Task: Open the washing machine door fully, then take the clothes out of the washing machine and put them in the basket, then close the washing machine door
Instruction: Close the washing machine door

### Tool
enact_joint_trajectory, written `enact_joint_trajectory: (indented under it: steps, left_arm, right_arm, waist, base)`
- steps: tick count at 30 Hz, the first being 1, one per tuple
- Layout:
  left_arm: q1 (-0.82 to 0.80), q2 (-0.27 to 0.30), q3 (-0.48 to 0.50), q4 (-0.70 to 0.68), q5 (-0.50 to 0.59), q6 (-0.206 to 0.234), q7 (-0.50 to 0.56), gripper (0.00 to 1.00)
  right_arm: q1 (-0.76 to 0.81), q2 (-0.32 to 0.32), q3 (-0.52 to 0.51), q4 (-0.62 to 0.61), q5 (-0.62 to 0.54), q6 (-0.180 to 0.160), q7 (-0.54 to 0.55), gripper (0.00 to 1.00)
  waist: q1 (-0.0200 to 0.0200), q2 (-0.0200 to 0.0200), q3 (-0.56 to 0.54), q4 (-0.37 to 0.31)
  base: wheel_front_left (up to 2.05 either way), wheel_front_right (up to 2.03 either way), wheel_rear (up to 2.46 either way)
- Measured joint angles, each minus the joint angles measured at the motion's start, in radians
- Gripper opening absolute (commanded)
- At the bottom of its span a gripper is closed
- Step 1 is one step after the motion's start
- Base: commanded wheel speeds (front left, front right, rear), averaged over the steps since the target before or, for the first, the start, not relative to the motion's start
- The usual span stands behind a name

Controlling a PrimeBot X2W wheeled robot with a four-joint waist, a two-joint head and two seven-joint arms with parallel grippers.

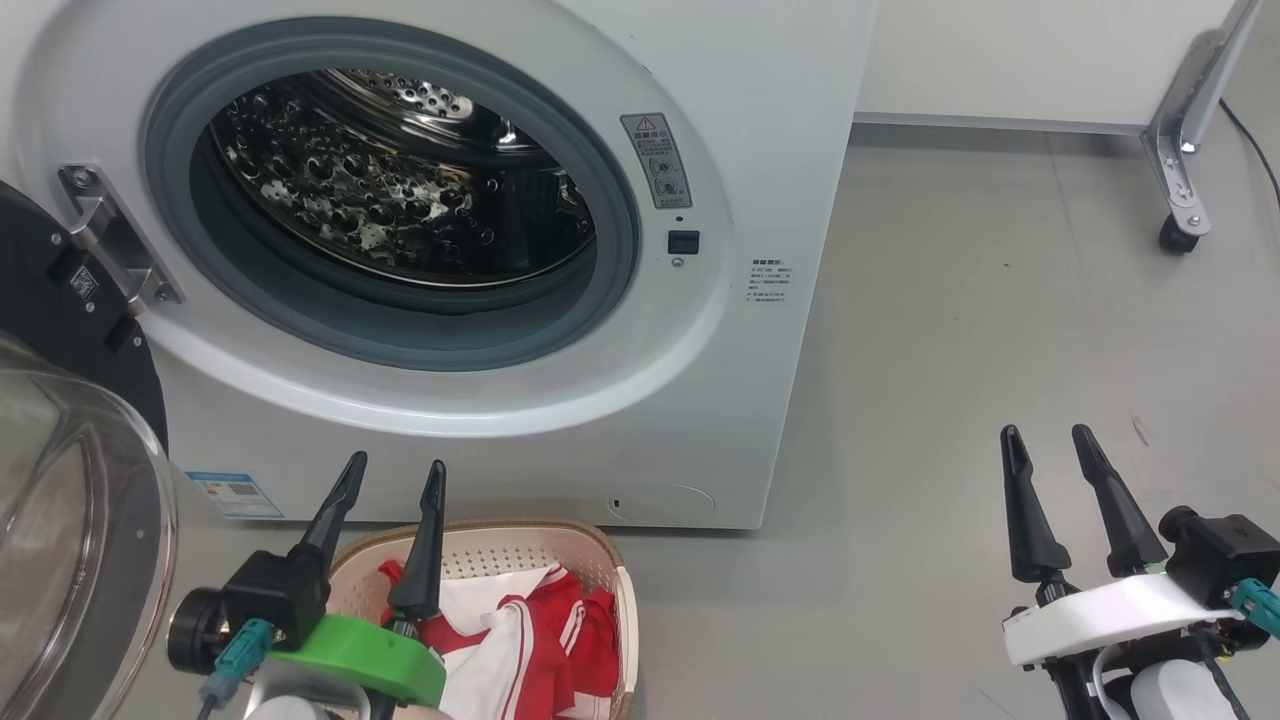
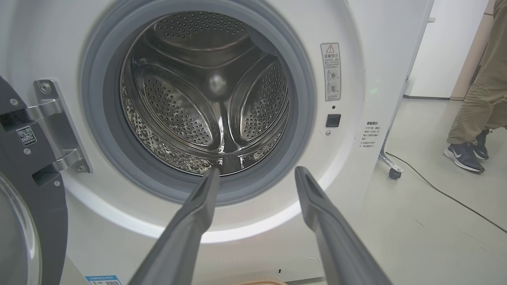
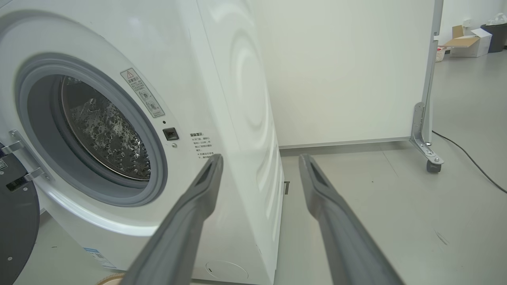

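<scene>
Head view, nearest first: the left gripper (image 1: 395, 465) shows at the lower left, overlapping the left rim of the basket (image 1: 603, 548), its fingers spread with nothing between them. The right gripper (image 1: 1047, 433) is well apart at the lower right, above bare floor (image 1: 950, 350), its fingers likewise spread and empty. The basket stands on the floor just in front of the washing machine (image 1: 780, 150), below the porthole. The clothes (image 1: 545, 640) lie inside the basket, red with white panels and stripes. The washing machine door (image 1: 45, 320) stands swung open on its hinge at the left. Beyond it, the drum (image 1: 400, 190) shows bare perforated steel. Farthest, in the left wrist view, a person's legs (image 2: 481, 99) stand to the right of the machine.
</scene>
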Motion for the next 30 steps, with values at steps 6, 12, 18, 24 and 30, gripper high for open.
enact_joint_trajectory:
  steps: [6,12,18,24,30]
  left_arm:
    - [0.011,0.0,-0.004,-0.004,0.0,0.0,0.0,1.0]
    - [0.014,0.0,-0.01,-0.009,0.0,0.006,0.0,1.0]
    - [0.02,0.0,-0.013,-0.009,0.0,0.014,0.0,1.0]
    - [0.023,0.001,-0.014,-0.012,0.0,0.016,0.0,1.0]
    - [0.023,0.001,-0.016,-0.017,0.0,0.018,0.0,1.0]
  right_arm:
    - [0.002,0.0,0.003,0.0,0.0,0.0,0.0,1.0]
    - [0.016,0.0,0.003,0.0,0.0,0.0,0.0,1.0]
    - [0.016,0.0,0.003,0.0,0.0,0.0,0.0,1.0]
    - [0.017,0.0,0.005,-0.004,0.0,0.0,0.0,1.0]
    - [0.017,0.001,0.005,-0.004,0.0,0.0,0.0,1.0]
  waist:
    - [0.0,0.0,-0.007,0.0]
    - [0.0,0.0,-0.01,0.0]
    - [0.0,0.0,-0.01,0.001]
    - [0.0,0.0,-0.004,0.001]
    - [0.0,0.0,0.001,0.001]
  base:
    - [0.0,0.0,0.0]
    - [0.0,0.0,0.0]
    - [-0.12,0.12,0.0]
    - [-0.37,0.37,0.0]
    - [-0.61,0.61,0.0]
